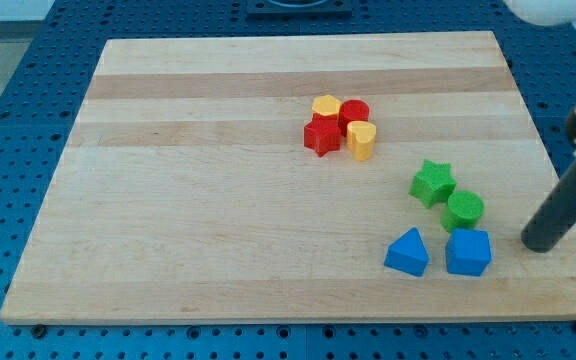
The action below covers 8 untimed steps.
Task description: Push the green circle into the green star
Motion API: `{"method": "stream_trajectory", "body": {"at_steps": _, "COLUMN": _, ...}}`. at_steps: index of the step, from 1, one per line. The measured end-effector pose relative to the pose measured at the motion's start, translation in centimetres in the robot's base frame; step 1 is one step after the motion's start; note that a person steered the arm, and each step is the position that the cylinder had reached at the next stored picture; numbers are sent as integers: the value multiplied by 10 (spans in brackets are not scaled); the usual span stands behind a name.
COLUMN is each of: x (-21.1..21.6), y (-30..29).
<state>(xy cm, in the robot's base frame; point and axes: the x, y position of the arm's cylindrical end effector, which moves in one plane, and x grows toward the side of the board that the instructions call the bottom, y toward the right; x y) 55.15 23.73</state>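
Note:
The green circle (464, 210) sits on the wooden board (218, 200) at the view's lower right. The green star (433, 183) lies just up and to the left of it, touching or nearly touching. My tip (539, 244) rests on the board to the right of and slightly below the green circle, about a block's width and a half away, touching no block. The dark rod rises from it toward the view's right edge.
A blue triangle (408, 252) and a blue cube (468, 252) lie just below the green blocks. Near the board's middle top is a cluster: yellow hexagon (326, 106), red circle (355, 113), red star (321, 135), yellow heart (362, 140).

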Motion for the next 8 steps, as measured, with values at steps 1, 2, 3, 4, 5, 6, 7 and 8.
{"method": "stream_trajectory", "body": {"at_steps": 1, "x": 0, "y": -22}}
{"method": "stream_trajectory", "body": {"at_steps": 2, "x": -1, "y": -33}}
{"method": "stream_trajectory", "body": {"at_steps": 3, "x": -8, "y": -34}}
{"method": "stream_trajectory", "body": {"at_steps": 4, "x": -18, "y": -41}}
{"method": "stream_trajectory", "body": {"at_steps": 5, "x": -21, "y": -57}}
{"method": "stream_trajectory", "body": {"at_steps": 6, "x": -21, "y": -56}}
{"method": "stream_trajectory", "body": {"at_steps": 7, "x": -20, "y": -35}}
{"method": "stream_trajectory", "body": {"at_steps": 8, "x": 0, "y": -26}}
